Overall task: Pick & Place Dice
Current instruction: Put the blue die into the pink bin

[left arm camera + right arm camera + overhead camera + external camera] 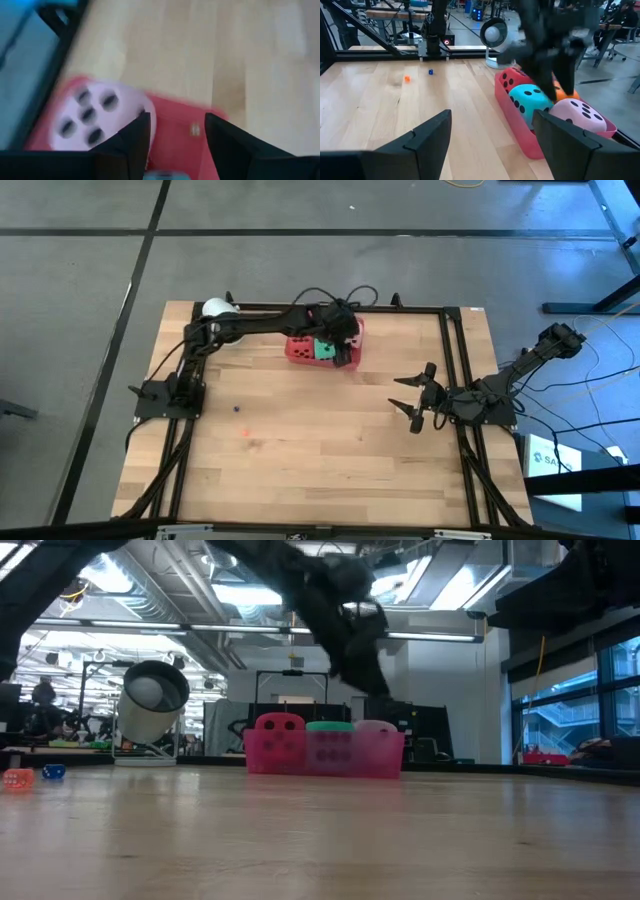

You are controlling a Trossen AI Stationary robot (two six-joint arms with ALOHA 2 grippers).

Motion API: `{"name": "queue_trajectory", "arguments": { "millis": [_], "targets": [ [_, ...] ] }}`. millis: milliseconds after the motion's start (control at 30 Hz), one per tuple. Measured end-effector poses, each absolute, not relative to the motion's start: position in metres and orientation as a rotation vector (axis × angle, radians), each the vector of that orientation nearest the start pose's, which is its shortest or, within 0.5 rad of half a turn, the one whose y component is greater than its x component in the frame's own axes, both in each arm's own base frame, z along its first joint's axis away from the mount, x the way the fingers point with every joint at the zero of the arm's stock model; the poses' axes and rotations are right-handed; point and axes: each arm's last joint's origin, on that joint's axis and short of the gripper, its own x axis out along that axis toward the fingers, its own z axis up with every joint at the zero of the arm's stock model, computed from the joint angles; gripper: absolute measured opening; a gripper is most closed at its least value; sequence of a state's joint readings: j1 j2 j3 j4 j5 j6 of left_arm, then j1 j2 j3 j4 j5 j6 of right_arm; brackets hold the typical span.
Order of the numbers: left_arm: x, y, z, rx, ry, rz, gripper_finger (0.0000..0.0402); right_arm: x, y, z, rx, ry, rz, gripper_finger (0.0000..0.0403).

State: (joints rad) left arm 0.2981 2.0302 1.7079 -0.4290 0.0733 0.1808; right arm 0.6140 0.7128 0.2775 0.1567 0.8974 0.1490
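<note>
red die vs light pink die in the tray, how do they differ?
Colour: the red die is deep red, the light pink die pale pink. Place: the red die sits at the tray end toward the white lamp, the pink one at the opposite end, under the left pincer. Shared: both are dark-pipped cubes inside the tray.

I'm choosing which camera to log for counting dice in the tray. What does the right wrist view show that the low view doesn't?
Only the right wrist view: it looks down into the pink tray and shows the orange die behind the left gripper, which hangs over the tray with fingers parted and empty, plus the right gripper, open.

Only the low view: the tray seen side-on, dice mostly behind its wall.

Both: the red die, green die, light pink die.
</note>
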Motion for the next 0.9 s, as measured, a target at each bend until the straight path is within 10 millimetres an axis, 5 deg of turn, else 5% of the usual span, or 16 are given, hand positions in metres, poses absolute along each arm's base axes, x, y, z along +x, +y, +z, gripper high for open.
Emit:
{"name": "queue_trajectory", "arguments": {
  "millis": [200, 433, 600, 900],
  "targets": [
    [0.419, 0.126, 0.302, -0.025, 0.689, 0.155, 0.0184, 0.136, 0.068, 0.205, -0.059, 0.175, -0.294, 0.0278],
    [0.394, 0.098, 0.335, -0.025, 0.626, 0.064, 0.0184, 0.137, 0.068, 0.208, -0.056, 0.153, -0.297, 0.0278],
    [0.365, 0.074, 0.335, -0.024, 0.510, 0.040, 0.0184, 0.138, 0.069, 0.214, -0.042, 0.106, -0.292, 0.0278],
    [0.285, 0.024, 0.312, -0.168, 0.362, 0.005, 0.0184, 0.142, 0.070, 0.223, 0.019, 0.032, -0.134, 0.0278]
  ]
}}
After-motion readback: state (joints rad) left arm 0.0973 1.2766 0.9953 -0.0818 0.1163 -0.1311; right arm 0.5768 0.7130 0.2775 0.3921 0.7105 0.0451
